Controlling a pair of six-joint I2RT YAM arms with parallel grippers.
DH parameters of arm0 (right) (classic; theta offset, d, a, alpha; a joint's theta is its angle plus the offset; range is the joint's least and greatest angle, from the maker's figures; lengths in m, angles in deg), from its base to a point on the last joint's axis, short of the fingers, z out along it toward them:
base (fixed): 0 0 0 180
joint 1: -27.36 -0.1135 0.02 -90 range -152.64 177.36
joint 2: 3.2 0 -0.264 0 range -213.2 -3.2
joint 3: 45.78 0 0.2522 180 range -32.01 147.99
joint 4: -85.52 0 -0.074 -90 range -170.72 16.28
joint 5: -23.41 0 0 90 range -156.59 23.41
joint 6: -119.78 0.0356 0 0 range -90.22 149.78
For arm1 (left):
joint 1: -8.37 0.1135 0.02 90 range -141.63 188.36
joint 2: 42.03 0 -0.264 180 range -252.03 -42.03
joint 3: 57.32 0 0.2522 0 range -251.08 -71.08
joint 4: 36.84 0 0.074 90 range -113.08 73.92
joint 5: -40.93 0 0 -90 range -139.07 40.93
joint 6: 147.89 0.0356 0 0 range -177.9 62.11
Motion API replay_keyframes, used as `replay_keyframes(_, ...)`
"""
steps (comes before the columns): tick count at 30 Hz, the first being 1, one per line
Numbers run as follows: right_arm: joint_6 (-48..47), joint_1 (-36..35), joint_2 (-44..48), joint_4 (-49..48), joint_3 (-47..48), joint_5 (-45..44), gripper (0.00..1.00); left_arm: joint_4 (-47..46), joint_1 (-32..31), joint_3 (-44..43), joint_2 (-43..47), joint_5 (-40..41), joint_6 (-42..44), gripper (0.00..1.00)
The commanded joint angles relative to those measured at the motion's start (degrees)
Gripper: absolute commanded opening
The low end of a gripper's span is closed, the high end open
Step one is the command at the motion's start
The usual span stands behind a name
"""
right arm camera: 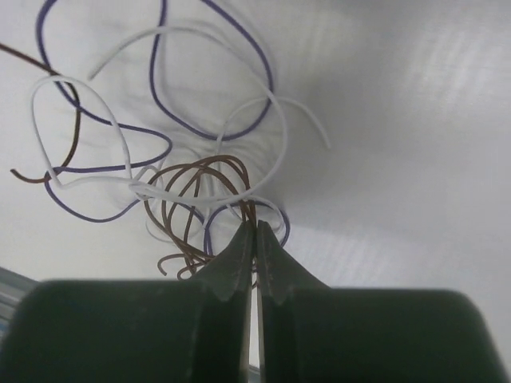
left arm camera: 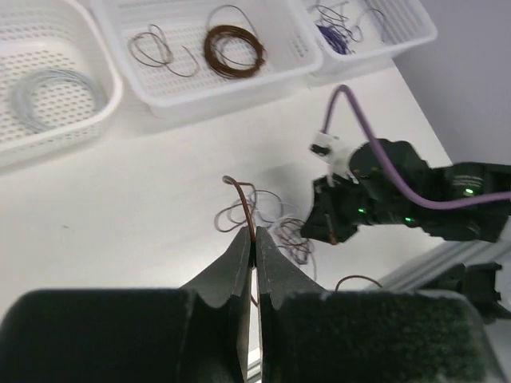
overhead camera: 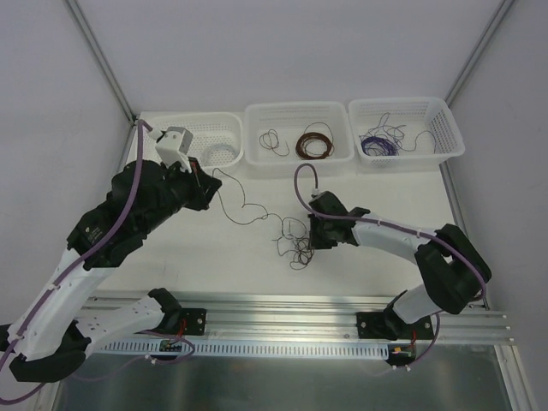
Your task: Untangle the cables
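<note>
1. The left pincer [left arm camera: 253,239] was pressed together, pinching one dark brown strand that rose from between its tips and curled over just beyond them.
2. That strand trailed from the left pincer across the table [overhead camera: 385,193] towards the right pincer [right arm camera: 255,231] and joined the cables [overhead camera: 294,240].
3. The cables lay on the table as a small scribble of purple, brown and pale loops, directly in front of the right pincer's tips and well away from the left pincer, on its right.
4. The right pincer was pressed together too, low over the table. In its wrist view, brown loops of the cables ran in between its tips, so it seemed to be pinching them.
5. Purple and pale loops fanned out beyond the right pincer and to its left, overlapping one another.
6. Well beyond both pincers stood three white baskets in a row: the left basket [overhead camera: 205,115] beside the left pincer, the middle basket [overhead camera: 295,106] beyond the right pincer, and the right basket [overhead camera: 398,101] further to that pincer's right.
7. A white coil [overhead camera: 218,154] lay in the left basket, a brown coil [overhead camera: 314,142] in the middle one, and a purple bundle [overhead camera: 377,144] in the right one.
</note>
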Motion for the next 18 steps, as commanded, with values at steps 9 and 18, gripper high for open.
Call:
replay_keyframes(9, -6.2, 17.2, 18.2, 13.6, -7.1, -5.3, 0.01, 11.0, 4.0, -12.5, -0.6, 22.5, 9.5, 0.00)
replay_keyframes(18, -8.4, 35.1, 26.6, 18.1, -10.4, -1.3, 0.01, 17.2, 7.7, -16.6, -2.5, 37.3, 13.6, 0.00)
